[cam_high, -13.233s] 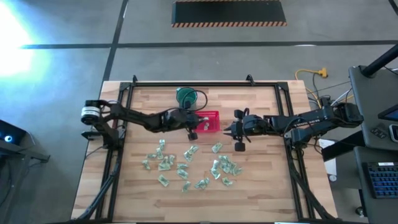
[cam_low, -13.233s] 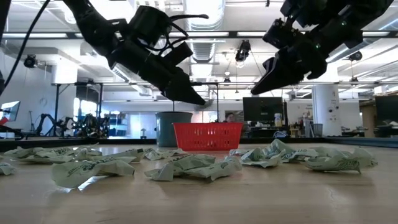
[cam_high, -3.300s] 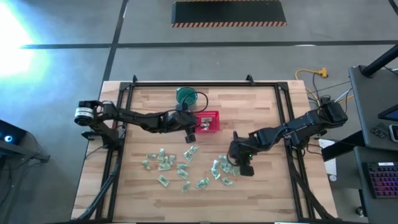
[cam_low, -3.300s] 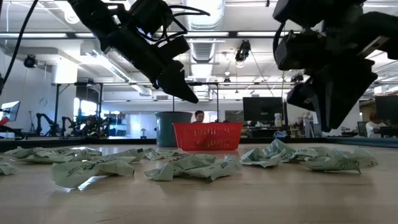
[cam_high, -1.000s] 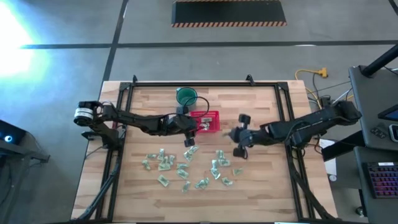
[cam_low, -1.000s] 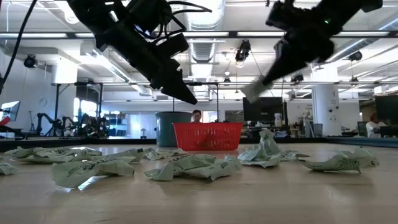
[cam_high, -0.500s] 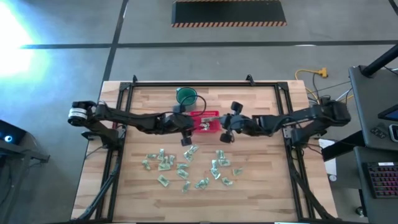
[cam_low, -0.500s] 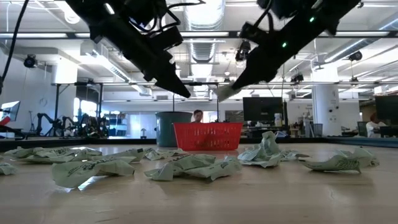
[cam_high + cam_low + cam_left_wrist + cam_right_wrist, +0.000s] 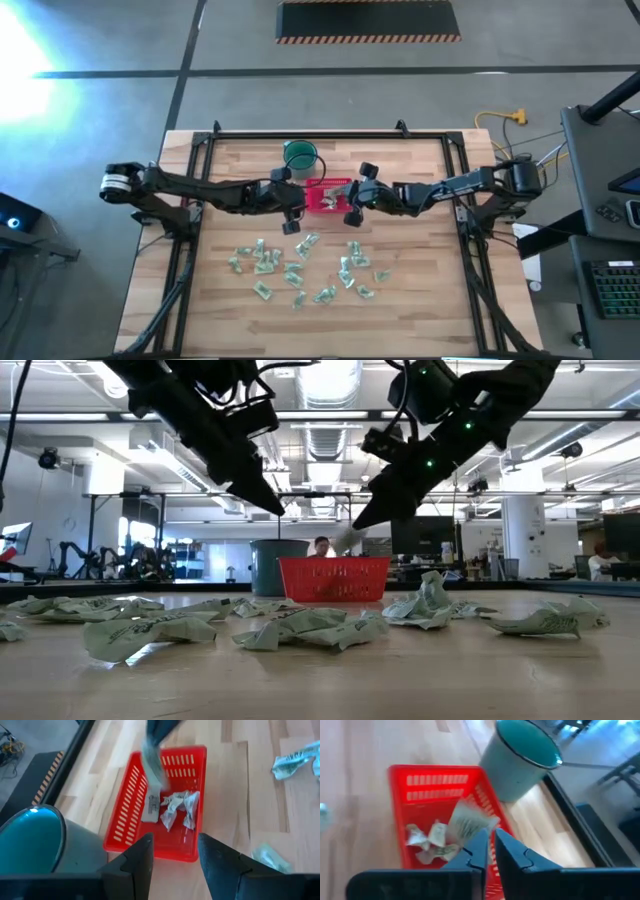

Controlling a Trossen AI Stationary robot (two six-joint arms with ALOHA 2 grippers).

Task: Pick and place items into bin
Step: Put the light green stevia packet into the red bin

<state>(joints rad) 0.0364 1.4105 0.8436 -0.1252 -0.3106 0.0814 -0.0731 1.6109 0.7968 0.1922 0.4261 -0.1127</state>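
Progress is early. I count only a couple of crinkled items [image 9: 181, 806] lying in the red bin [image 9: 328, 196], while most of the wrapped pieces [image 9: 300, 268] lie scattered on the table [image 9: 420, 170] well short of it.

My right gripper [image 9: 352, 203] is over the bin with one piece [image 9: 467, 824] at its fingertips, directly above the opening. The fingers sit almost together, and I cannot tell whether they grip the piece or have just let go.

My left gripper [image 9: 291, 214] hangs just beside the bin with its fingers apart and nothing between them.

Against a second ago: the right arm has carried the piece from beyond the bin's right side to over it; the left has edged slightly away.
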